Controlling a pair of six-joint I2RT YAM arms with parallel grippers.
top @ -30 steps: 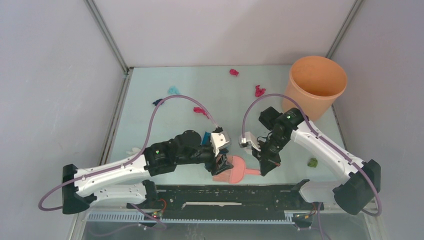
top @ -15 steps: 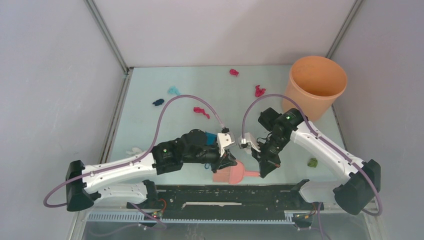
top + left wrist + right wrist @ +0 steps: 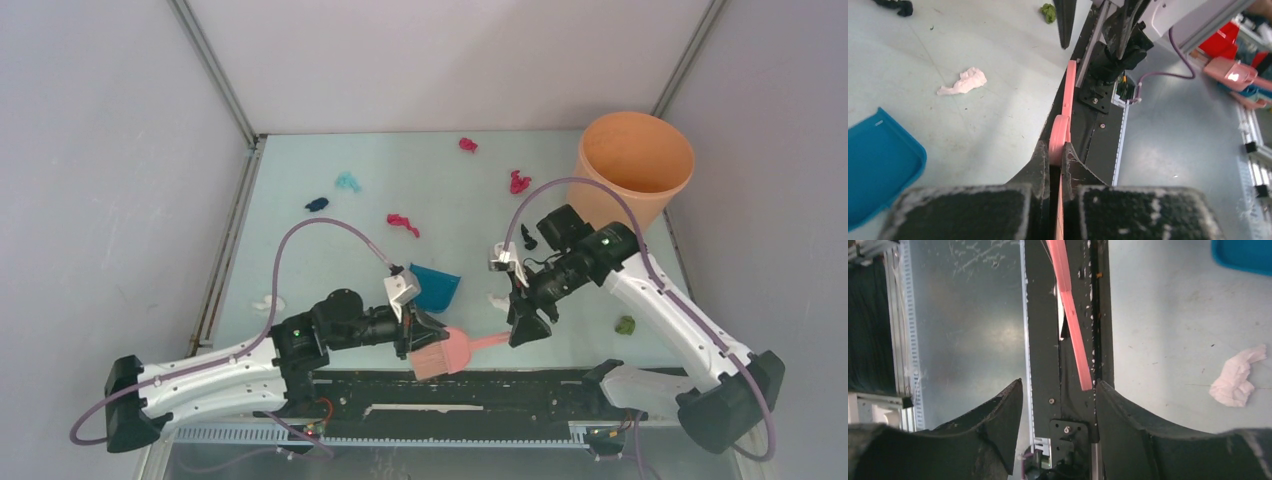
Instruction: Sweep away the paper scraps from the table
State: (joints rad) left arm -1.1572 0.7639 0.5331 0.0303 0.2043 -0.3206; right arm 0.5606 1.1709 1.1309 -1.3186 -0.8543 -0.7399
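Observation:
My left gripper is shut on the head end of the pink hand brush near the table's front edge. In the left wrist view its jaws pinch the brush edge-on. My right gripper stands open just past the handle's tip, and the handle ends beside its right finger. Paper scraps lie scattered: magenta ones, a teal one, a navy one, white ones and an olive one.
A blue dustpan lies just behind the brush. An orange bucket stands at the back right. The black mounting rail runs along the near edge, and grey walls close in the table on three sides.
My left gripper closed on the brush and drew back left with it. My right gripper opened, let go of the handle and lifted slightly. The dustpan now shows.

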